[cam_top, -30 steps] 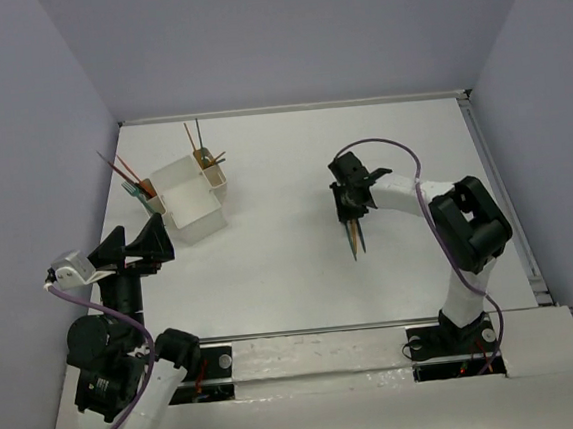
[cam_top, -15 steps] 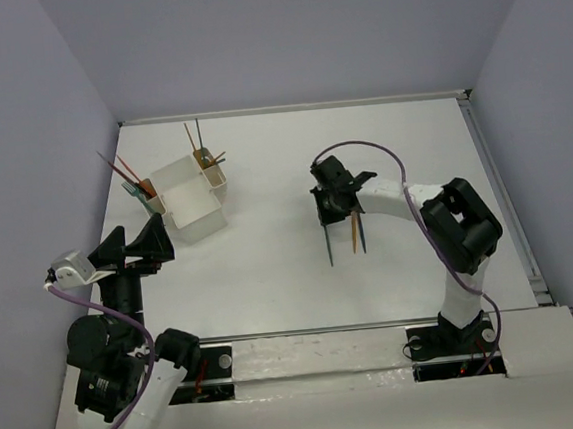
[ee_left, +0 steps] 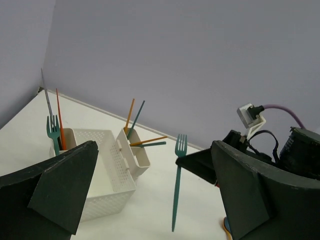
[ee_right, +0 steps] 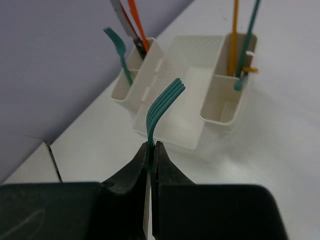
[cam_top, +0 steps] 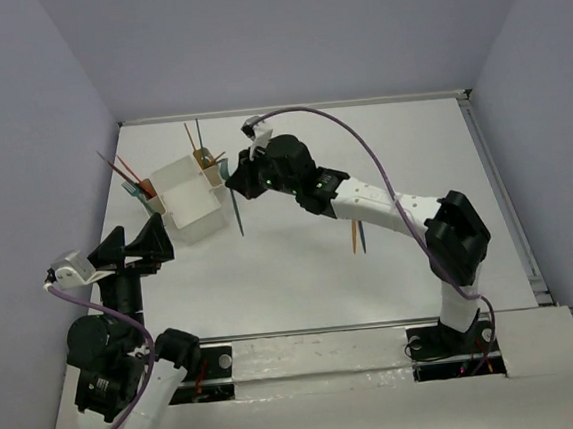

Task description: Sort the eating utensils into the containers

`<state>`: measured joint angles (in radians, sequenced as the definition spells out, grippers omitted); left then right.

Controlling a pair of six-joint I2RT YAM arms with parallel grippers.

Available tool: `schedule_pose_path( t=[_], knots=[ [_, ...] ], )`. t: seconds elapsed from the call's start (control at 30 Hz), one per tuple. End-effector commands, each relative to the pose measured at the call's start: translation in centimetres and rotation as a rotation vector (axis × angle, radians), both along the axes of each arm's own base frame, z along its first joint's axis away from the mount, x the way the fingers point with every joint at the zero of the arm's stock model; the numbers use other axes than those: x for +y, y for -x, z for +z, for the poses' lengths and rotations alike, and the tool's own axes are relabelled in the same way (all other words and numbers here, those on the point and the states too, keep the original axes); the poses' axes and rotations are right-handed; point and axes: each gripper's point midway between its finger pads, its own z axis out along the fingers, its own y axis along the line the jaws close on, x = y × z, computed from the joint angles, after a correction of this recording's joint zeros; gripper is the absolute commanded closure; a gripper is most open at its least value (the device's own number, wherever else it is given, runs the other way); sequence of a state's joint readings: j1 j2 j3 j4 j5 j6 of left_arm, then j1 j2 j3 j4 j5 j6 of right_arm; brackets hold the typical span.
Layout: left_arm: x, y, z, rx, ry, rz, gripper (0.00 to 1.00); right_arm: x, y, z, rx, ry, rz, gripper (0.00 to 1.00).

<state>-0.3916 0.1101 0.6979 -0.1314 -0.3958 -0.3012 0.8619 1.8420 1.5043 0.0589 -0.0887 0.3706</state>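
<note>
Left arm [cam_top: 108, 351] and right arm [cam_top: 450, 250]: white links, black joints, a purple cable [ee_left: 282, 106] along each. The left gripper [cam_top: 138, 239] has black wedge-shaped fingers [ee_left: 60, 185].

You had one white box [cam_top: 187, 198] with five compartments. Forks came to two, both teal: the first fork [ee_left: 52, 131] in an end compartment and the second fork [ee_left: 177, 185] pinched in the right hand [ee_right: 150, 150].

Sticks came to eight:
- **With the first fork:** a grey stick [ee_left: 46, 97] and a red stick [ee_left: 59, 120].
- **At the other end of the box:** an upright orange stick [ee_left: 130, 112], an upright teal stick [ee_left: 137, 116], a leaning orange stick [ee_left: 150, 139] and a leaning teal stick [ee_left: 155, 144].
- **On the worktop [cam_top: 302, 273]:** a loose orange stick [cam_top: 354, 237] and a loose teal stick [cam_top: 362, 238].
</note>
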Motion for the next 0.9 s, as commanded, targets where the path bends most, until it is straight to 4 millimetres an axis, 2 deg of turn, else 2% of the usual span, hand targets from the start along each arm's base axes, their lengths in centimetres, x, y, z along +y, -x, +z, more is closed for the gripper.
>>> schedule_pose_path(
  t=[0.0,0.03,0.07,0.1,0.13,0.17,0.2,0.23,0.27,0.3,0.33,0.37,0.4,0.43,0.5,0.53,0.57,0.6,0.63,0.87],
  knots=[
    [0.1,0.1,0.9,-0.033,0.016,0.006,0.01,5.4,-1.0,8.8,-0.214,-0.256,0.070,1.00],
    [0.1,0.1,1.0,-0.034,0.016,0.005,0.01,6.9,-1.1,7.8,-0.215,-0.257,0.088,1.00],
    [0.1,0.1,1.0,-0.035,0.018,0.005,0.01,7.7,-1.0,8.3,-0.242,-0.270,0.100,1.00],
    [0.1,0.0,1.0,-0.033,0.019,0.005,0.01,8.2,-1.4,10.8,-0.292,-0.317,0.101,1.00],
    [0.2,0.0,1.0,-0.033,0.020,0.007,0.01,9.9,-1.2,9.5,-0.288,-0.307,0.131,1.00],
    [0.2,0.0,0.9,-0.032,0.021,0.010,0.01,11.0,-0.8,9.8,-0.312,-0.313,0.153,1.00],
    [0.3,0.1,1.0,-0.034,0.024,0.012,0.01,12.7,-0.8,10.4,-0.337,-0.336,0.174,1.00],
    [0.3,0.2,1.0,-0.036,0.025,0.014,0.01,12.6,-0.6,12.9,-0.377,-0.369,0.182,1.00],
    [0.4,0.2,1.0,-0.037,0.027,0.015,0.01,14.2,-0.9,10.7,-0.370,-0.347,0.198,1.00],
    [0.5,0.3,1.1,-0.039,0.029,0.023,0.01,14.7,-1.2,10.8,-0.382,-0.349,0.201,1.00],
    [0.6,0.3,1.1,-0.040,0.029,0.027,0.01,15.3,-1.0,13.1,-0.428,-0.386,0.199,1.00],
    [0.7,0.3,1.1,-0.040,0.031,0.028,0.01,16.6,-1.2,11.0,-0.425,-0.369,0.208,1.00],
    [0.7,0.4,1.2,-0.042,0.032,0.030,0.01,16.6,-1.6,12.7,-0.462,-0.399,0.188,1.00],
    [0.7,0.3,1.1,-0.041,0.031,0.030,0.01,17.5,-1.2,11.1,-0.460,-0.380,0.201,1.00],
    [0.7,0.2,1.1,-0.038,0.028,0.031,0.01,18.0,-2.2,11.2,-0.496,-0.399,0.163,1.00],
    [0.6,0.1,1.1,-0.035,0.027,0.029,0.01,18.4,-2.0,11.1,-0.502,-0.409,0.160,1.00],
    [0.6,0.1,1.1,-0.035,0.027,0.029,0.01,18.3,-2.4,12.0,-0.520,-0.427,0.134,1.00],
    [0.6,0.1,1.1,-0.037,0.027,0.029,0.01,18.6,-2.8,10.9,-0.518,-0.424,0.125,1.00],
    [0.6,0.1,1.1,-0.035,0.028,0.029,0.01,18.6,-2.9,11.4,-0.530,-0.438,0.118,1.00],
    [0.7,0.2,1.2,-0.042,0.032,0.032,0.01,19.8,-3.5,7.8,-0.545,-0.414,0.092,1.00]
  ],
)
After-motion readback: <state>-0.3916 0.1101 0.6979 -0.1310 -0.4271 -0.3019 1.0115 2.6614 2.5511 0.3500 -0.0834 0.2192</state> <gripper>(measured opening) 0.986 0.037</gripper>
